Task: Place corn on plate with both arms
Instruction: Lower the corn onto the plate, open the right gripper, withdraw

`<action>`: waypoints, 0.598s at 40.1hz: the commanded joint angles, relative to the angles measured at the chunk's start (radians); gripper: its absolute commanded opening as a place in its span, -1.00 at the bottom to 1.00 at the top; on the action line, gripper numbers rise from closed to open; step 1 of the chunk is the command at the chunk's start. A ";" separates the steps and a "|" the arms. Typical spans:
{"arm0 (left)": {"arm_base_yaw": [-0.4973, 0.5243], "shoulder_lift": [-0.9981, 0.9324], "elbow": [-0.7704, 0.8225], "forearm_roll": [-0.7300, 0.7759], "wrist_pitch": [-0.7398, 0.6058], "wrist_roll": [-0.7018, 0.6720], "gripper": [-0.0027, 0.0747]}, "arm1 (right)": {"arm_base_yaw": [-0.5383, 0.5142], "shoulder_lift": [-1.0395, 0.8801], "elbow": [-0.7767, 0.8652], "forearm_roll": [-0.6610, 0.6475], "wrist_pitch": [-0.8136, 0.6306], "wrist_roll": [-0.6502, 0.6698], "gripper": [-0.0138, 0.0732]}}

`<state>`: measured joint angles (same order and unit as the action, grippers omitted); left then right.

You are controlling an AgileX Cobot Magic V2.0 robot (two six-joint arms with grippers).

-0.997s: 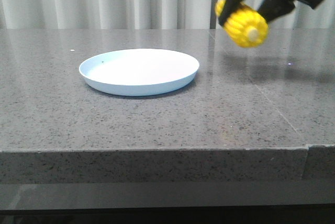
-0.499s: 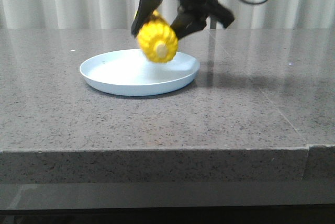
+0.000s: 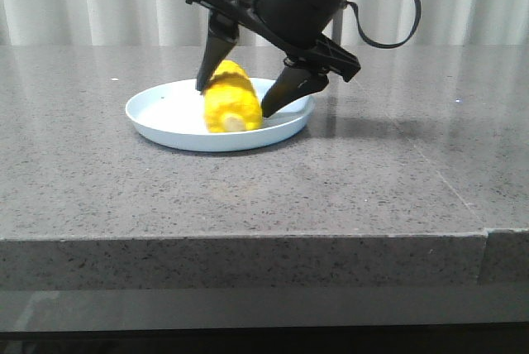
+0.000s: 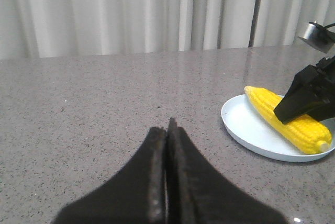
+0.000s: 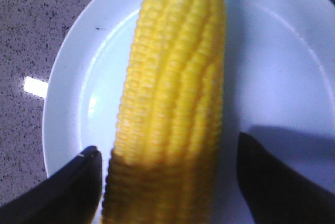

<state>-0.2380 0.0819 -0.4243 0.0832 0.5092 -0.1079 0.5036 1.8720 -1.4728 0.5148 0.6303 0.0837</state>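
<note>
While the corn (image 3: 227,98) lies in the plate (image 3: 157,118) on the table (image 3: 248,197), note that your right hand (image 3: 235,102) straddles it with fingers spread apart, a gap visible on each side. Your left hand (image 4: 167,130) sits away from the plate, fingers pressed together.

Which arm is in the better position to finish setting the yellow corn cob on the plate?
The right arm. Its black gripper is open around the bright yellow corn cob lying in the pale blue round plate. The left gripper is shut and off to the side, over the grey table.
</note>
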 commanded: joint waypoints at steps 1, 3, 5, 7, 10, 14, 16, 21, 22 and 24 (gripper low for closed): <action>0.002 0.012 -0.024 0.001 -0.078 -0.004 -0.98 | -0.004 -0.087 -0.033 0.024 -0.048 -0.010 0.78; 0.002 0.012 -0.024 0.001 -0.078 -0.004 -0.98 | -0.004 -0.108 -0.033 0.013 -0.058 -0.010 0.77; 0.002 0.012 -0.024 0.001 -0.078 -0.004 -0.98 | -0.009 -0.141 -0.033 -0.007 -0.067 -0.010 0.77; 0.002 0.012 -0.024 0.001 -0.078 -0.004 -0.98 | -0.016 -0.174 -0.033 -0.021 -0.070 -0.010 0.77; 0.002 0.012 -0.024 0.001 -0.078 -0.004 -0.98 | -0.033 -0.218 -0.033 -0.033 -0.068 -0.010 0.77; 0.002 0.012 -0.024 0.001 -0.078 -0.004 -0.98 | -0.050 -0.269 -0.033 -0.070 -0.038 -0.010 0.69; 0.002 0.012 -0.024 0.001 -0.078 -0.004 -0.98 | -0.055 -0.293 -0.033 -0.094 -0.024 -0.010 0.56; 0.002 0.012 -0.024 0.001 -0.078 -0.004 -0.98 | -0.072 -0.326 -0.033 -0.112 0.005 -0.010 -0.05; 0.002 0.012 -0.024 0.001 -0.078 -0.004 -0.98 | -0.075 -0.331 -0.033 -0.112 0.009 -0.010 -0.19; 0.002 0.012 -0.024 0.001 -0.078 -0.004 -0.98 | -0.080 -0.340 -0.033 -0.116 0.011 -0.010 -0.41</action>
<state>-0.2380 0.0819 -0.4243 0.0832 0.5092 -0.1079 0.4367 1.5932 -1.4728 0.4015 0.6758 0.0837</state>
